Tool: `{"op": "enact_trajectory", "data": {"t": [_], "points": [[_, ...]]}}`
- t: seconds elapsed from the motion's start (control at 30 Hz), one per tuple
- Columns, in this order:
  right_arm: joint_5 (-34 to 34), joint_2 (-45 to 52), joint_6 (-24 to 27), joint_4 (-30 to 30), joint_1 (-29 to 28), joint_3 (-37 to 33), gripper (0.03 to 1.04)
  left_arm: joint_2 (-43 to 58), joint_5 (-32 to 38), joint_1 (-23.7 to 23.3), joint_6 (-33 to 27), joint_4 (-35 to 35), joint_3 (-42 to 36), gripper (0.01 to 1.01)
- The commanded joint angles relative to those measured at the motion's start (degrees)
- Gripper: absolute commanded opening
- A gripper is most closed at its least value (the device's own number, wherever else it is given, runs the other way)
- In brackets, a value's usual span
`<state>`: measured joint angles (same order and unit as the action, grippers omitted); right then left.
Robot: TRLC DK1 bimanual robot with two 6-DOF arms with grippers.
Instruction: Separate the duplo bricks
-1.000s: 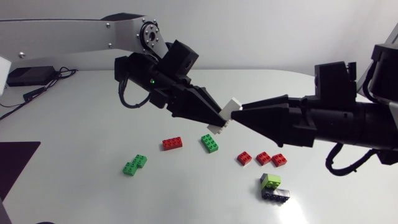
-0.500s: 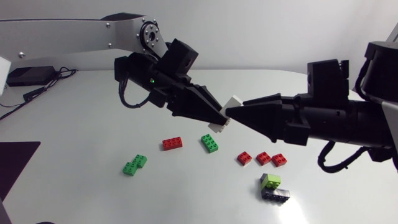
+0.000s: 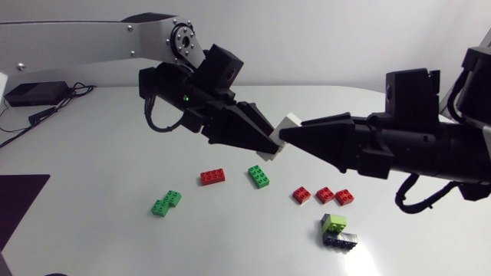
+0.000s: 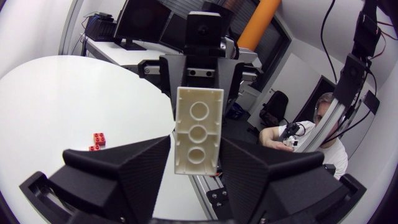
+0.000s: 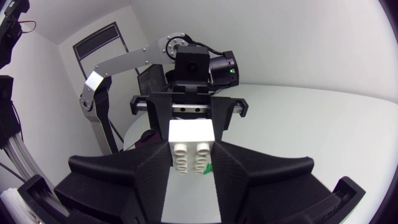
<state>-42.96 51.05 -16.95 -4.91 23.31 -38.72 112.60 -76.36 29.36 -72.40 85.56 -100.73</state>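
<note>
White plastic, a single white duplo brick (image 3: 278, 140), hangs in mid-air over the table (image 3: 92, 153), pinched from two sides: the left gripper (image 3: 271, 146) clamps it from 10 o'clock, and the right gripper (image 3: 282, 137) clamps it from 3 o'clock. Over the last second the right arm has nosed in closer, so its fingertips now sit tight against the left's. The white brick is one piece, so I'd say it is being handed from the left gripper to the right. The view from above also shows what is waiting on the table. A red brick (image 3: 212, 176) lies at 7 o'clock from the held brick and a green brick (image 3: 258, 176) at 6 o'clock. A lime brick on a dark one (image 3: 338, 231), still joined, sits at 5 o'clock. The left wrist view shows the hollow underside with three round tubes between its own fingers. The right wrist view shows the opposite studded face, which neither of the other views shows.
</note>
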Motion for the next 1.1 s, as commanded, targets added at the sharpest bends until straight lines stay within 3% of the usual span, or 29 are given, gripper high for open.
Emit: {"op": "enact_trajectory", "data": {"t": [0.0,0.1,0.2,0.33,0.47,0.6,0.87,1.07], "points": [[0.16,-1.56,0.08,-0.54,-0.37,0.66,0.15,-1.59,-1.16,0.08,-0.55,1.36,0.09,0.882],[-0.28,-2.09,1.22,1.13,-1.69,0.40,0.15,-2.91,-0.28,-0.71,-0.81,1.54,0.44,0.967],[-0.19,-2.44,4.38,4.29,-2.39,-0.48,0.15,-4.23,2.27,-2.03,-0.81,1.54,-0.17,0.980],[2.79,0.11,13.43,12.55,-2.66,-3.29,0.15,-6.34,9.56,-4.93,-0.46,0.84,-1.84,0.982],[8.95,3.80,23.10,20.55,0.95,-6.63,0.15,-8.53,18.53,-6.78,0.86,-1.71,-2.37,0.982],[18.70,10.13,32.68,25.56,7.71,-8.92,0.15,-10.82,29.42,-6.86,4.02,-8.83,0.80,0.980],[29.60,27.97,43.14,26.53,15.98,-13.40,0.15,-13.72,42.87,-6.86,4.55,-16.83,8.18,0.980],[33.38,39.04,49.65,32.86,18.17,-21.22,0.15,-15.74,48.94,-6.86,4.02,-19.99,12.40,0.980]]}}
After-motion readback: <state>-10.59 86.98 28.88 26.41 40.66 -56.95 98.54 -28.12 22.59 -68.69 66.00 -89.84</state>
